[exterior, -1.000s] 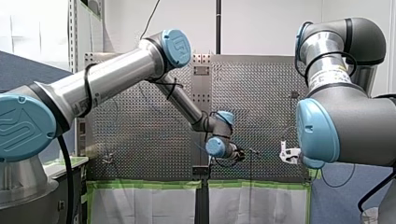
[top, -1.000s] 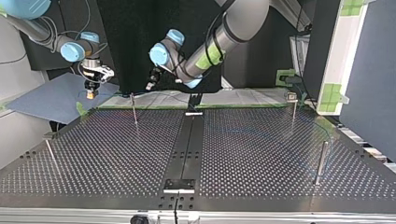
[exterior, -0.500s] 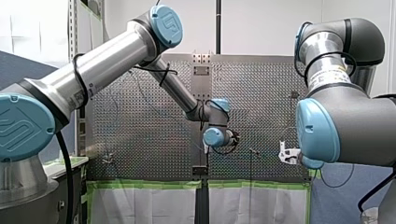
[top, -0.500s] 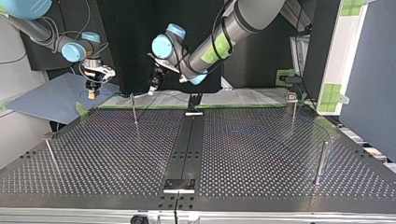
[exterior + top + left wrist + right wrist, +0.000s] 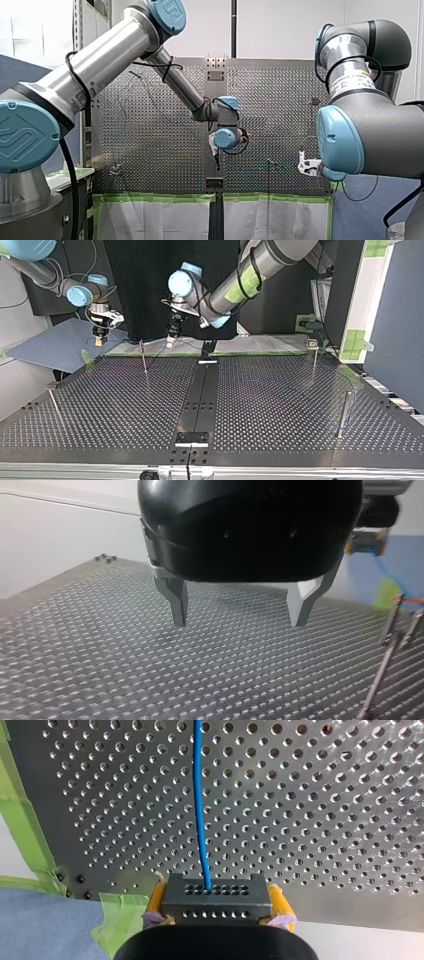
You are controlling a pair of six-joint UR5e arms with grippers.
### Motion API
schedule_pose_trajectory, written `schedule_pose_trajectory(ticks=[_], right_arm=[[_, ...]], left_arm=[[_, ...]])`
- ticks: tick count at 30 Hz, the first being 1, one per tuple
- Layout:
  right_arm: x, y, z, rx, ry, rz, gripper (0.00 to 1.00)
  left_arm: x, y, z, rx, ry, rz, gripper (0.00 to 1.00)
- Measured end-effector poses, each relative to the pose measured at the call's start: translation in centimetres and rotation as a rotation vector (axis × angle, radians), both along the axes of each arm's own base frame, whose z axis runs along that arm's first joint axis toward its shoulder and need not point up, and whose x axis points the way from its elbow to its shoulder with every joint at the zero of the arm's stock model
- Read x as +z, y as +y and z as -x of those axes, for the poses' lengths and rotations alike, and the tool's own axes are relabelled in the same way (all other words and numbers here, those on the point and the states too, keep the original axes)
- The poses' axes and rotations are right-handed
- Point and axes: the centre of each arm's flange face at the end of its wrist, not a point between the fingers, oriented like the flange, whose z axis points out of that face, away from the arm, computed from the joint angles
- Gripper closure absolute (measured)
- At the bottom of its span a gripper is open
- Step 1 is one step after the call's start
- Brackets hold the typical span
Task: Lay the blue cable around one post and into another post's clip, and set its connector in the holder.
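In the front view my left arm reaches across the perforated grey metal counter [image 5: 150, 145] with the black left end effector [image 5: 216, 155] pointing down near the middle seam. The pale right end effector [image 5: 309, 166] sits low at the view's right, largely masked by its own arm. Neither one's finger state reads from here, and none of the task's things can be made out. The top view puts the right end effector at the counter's far-left corner, above a flat blue mat [image 5: 55, 347]. The left end effector hovers over the far edge, near a thin upright metal post [image 5: 144, 357]. More posts stand elsewhere, but their clips and the holder are too small to identify. In the left wrist view the left end effector's metal fingers [image 5: 176, 602] stand well apart with nothing between them and bare counter beneath. Off to one side a post with a forked top shows, partly cut off, and a faint thin blue cable [image 5: 385, 572] slants toward the other arm. In the right wrist view yellow pads [image 5: 156, 897] are clamped on the dark grey perforated block connector [image 5: 216, 892]. The cable runs straight out of it across the counter, past strips of green tape [image 5: 22, 815]. Routing looks under way. The next move likely calls for the left end effector to keep moving up and away from the forked post.
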Motion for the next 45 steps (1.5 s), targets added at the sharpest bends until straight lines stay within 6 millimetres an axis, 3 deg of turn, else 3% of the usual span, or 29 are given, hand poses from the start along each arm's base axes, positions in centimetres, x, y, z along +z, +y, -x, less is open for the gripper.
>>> schedule_pose_trajectory(ticks=[24,45], right_arm=[[-0.4,0.3,-0.5,0.009,0.000,-0.007,1.00],[-0.4,0.3,-0.6,0.010,-0.001,-0.007,1.00]], left_arm=[[6.8,3.5,2.8,-0.013,-0.112,0.186,0.00],[12.3,8.2,6.1,-0.013,-0.239,0.305,0.00]])
